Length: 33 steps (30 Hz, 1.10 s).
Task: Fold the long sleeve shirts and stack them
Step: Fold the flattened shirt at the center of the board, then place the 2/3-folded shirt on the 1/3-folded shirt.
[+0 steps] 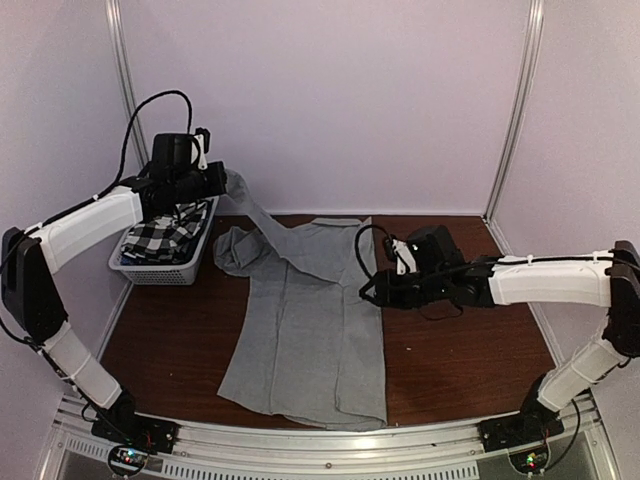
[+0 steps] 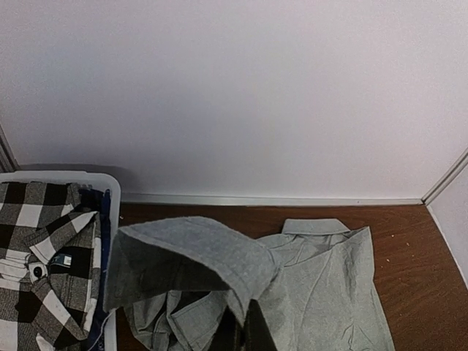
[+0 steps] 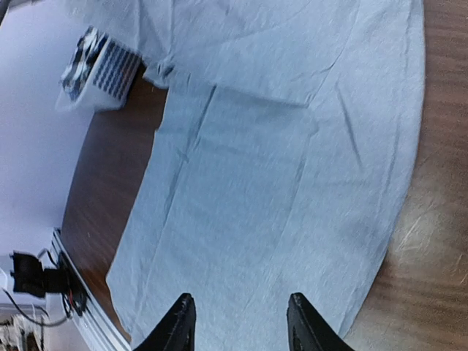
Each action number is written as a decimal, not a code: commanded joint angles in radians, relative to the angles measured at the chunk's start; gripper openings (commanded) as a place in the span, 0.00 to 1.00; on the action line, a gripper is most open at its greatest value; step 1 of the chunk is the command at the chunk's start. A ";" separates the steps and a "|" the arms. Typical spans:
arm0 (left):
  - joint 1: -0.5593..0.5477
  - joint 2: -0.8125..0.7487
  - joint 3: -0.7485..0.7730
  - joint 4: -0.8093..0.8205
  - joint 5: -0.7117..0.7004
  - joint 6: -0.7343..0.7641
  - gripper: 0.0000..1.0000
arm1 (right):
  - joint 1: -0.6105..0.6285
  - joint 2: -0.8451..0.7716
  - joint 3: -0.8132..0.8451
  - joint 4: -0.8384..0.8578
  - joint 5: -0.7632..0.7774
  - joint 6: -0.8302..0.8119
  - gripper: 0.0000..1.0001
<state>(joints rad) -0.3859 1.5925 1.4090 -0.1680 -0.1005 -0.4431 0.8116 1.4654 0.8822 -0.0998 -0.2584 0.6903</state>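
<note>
The light grey shirt (image 1: 305, 330) lies spread flat on the brown table, collar toward the back wall. One of its sleeves (image 1: 255, 215) rises up to my left gripper (image 1: 222, 178), which is shut on the cuff (image 2: 190, 252) high above the basket's right side. In the left wrist view the left gripper (image 2: 245, 333) shows as dark fingers under the hanging cuff. The black-and-white checked shirt (image 1: 160, 238) lies crumpled in the basket. My right gripper (image 1: 372, 285) hovers open over the grey shirt's right edge, nothing between its fingers (image 3: 179, 322); the grey cloth (image 3: 256, 183) lies flat beneath it.
The white slatted basket (image 1: 165, 272) stands at the back left, against the left wall; its rim (image 2: 111, 219) shows in the left wrist view. Bare brown table (image 1: 470, 350) lies right of the shirt. White walls close in the back and both sides.
</note>
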 commanded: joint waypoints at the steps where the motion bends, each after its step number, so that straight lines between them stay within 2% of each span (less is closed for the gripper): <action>1: 0.010 -0.038 -0.007 0.027 -0.018 0.015 0.00 | -0.147 0.082 0.098 0.124 -0.100 -0.056 0.41; 9: 0.010 -0.038 0.000 0.000 -0.055 0.029 0.00 | -0.330 0.299 0.250 0.232 -0.242 -0.058 0.32; 20: 0.009 -0.089 -0.053 -0.006 -0.024 -0.008 0.00 | -0.398 0.703 0.656 0.173 -0.315 -0.055 0.20; 33: -0.038 -0.243 -0.209 -0.008 0.016 -0.036 0.00 | -0.480 0.877 0.829 0.135 -0.387 -0.071 0.22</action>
<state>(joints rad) -0.4061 1.4044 1.2465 -0.2031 -0.0971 -0.4599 0.3408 2.3035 1.6451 0.0502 -0.6075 0.6327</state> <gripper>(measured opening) 0.012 0.221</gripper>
